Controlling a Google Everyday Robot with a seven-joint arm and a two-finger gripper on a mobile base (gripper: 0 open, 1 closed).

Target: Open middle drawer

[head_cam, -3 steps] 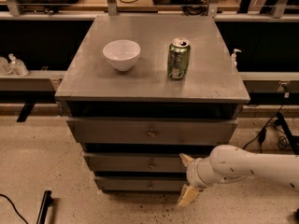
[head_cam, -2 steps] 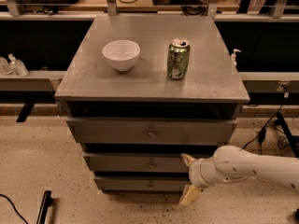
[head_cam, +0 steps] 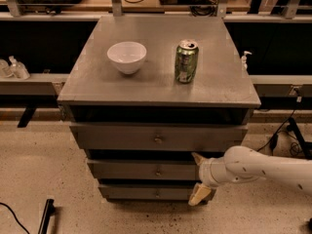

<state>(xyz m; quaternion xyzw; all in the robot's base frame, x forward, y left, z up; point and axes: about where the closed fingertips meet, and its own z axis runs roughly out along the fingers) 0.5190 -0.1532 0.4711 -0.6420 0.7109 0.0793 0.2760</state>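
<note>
The grey cabinet has three stacked drawers. The middle drawer [head_cam: 141, 170] has a flat grey front with a small round knob [head_cam: 157, 171] at its centre, and it sits pushed in. My gripper [head_cam: 198, 176] is open in front of the right end of that drawer front, to the right of the knob. One pale fingertip [head_cam: 197, 157] is near the drawer's top edge and the other hangs below its bottom edge. The white arm [head_cam: 263, 168] comes in from the right.
The top drawer [head_cam: 158, 138] and the bottom drawer [head_cam: 146, 192] are shut. On the cabinet top [head_cam: 161, 84] stand a white bowl [head_cam: 126, 56] and a green can [head_cam: 186, 61]. Cables [head_cam: 282, 130] lie on the floor to the right.
The gripper has moved a little up and to the right along the middle drawer front. The drawers have not moved.
</note>
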